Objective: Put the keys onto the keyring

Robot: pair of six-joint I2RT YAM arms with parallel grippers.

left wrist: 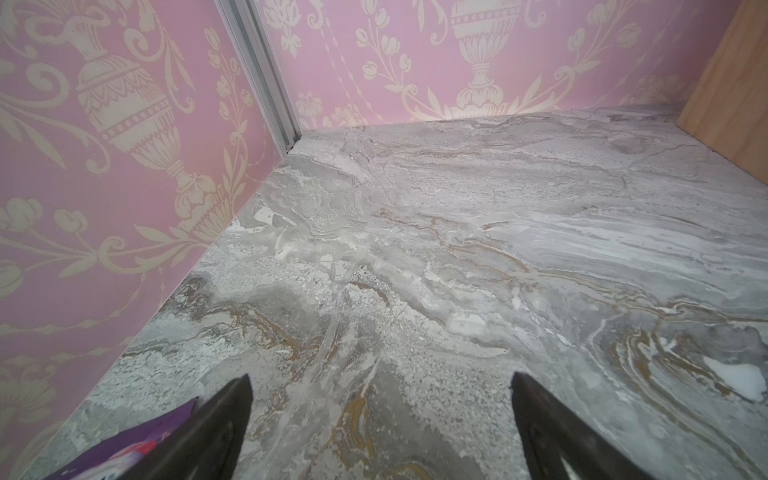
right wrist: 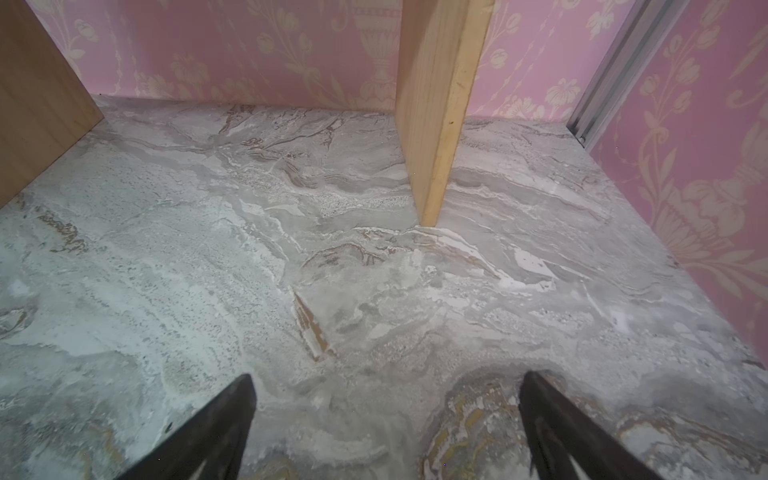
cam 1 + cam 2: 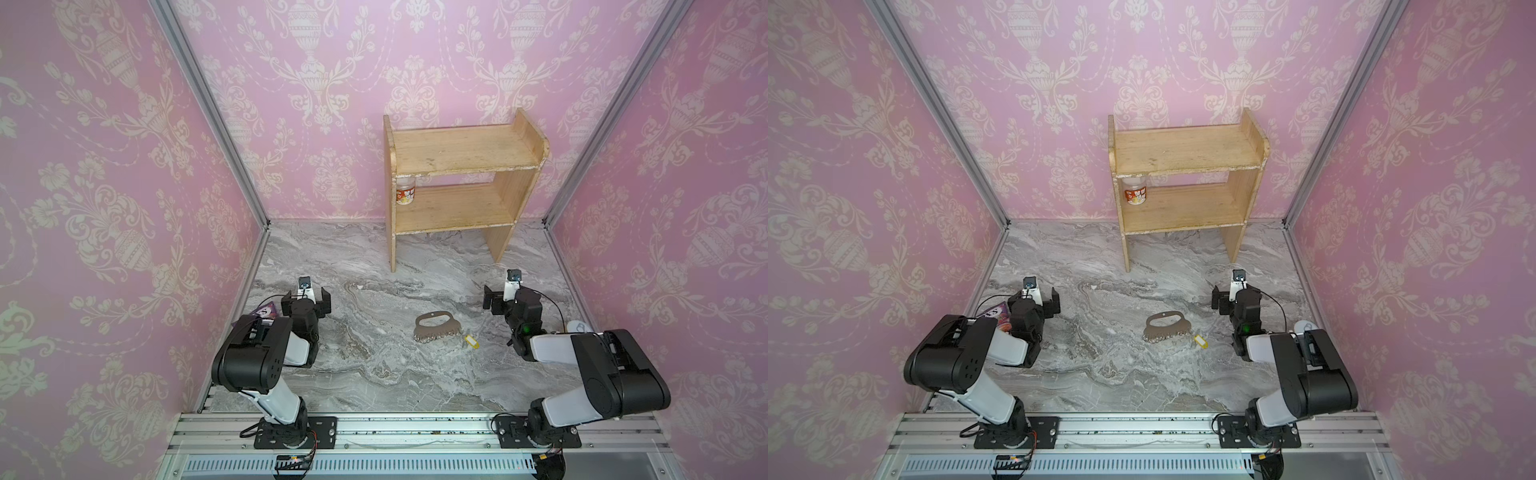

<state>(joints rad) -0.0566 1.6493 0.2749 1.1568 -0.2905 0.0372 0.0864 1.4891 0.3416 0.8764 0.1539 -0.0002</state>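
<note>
The keyring point(image 3: 436, 326) point(image 3: 1166, 326), a flat brown half-oval plate with small rings along its near edge, lies on the marble floor between the two arms. The keys point(image 3: 471, 340) point(image 3: 1202, 341), with their yellow tag, lie just right of it, touching or nearly touching the ring row. My left gripper point(image 3: 305, 296) point(image 3: 1036, 299) point(image 1: 380, 378) stands open and empty, far left of the keyring. On the other side, my right gripper point(image 3: 508, 297) point(image 3: 1235, 297) point(image 2: 388, 376) is open and empty, to the right of and behind the keys. Neither wrist view shows the keyring or keys.
A wooden two-tier shelf point(image 3: 457, 187) point(image 2: 436, 124) stands against the back wall, with a small jar point(image 3: 405, 193) on its lower board. A purple packet point(image 3: 266, 311) point(image 1: 137, 440) lies by the left arm. A white object point(image 3: 577, 326) sits behind the right arm. Pink walls close three sides.
</note>
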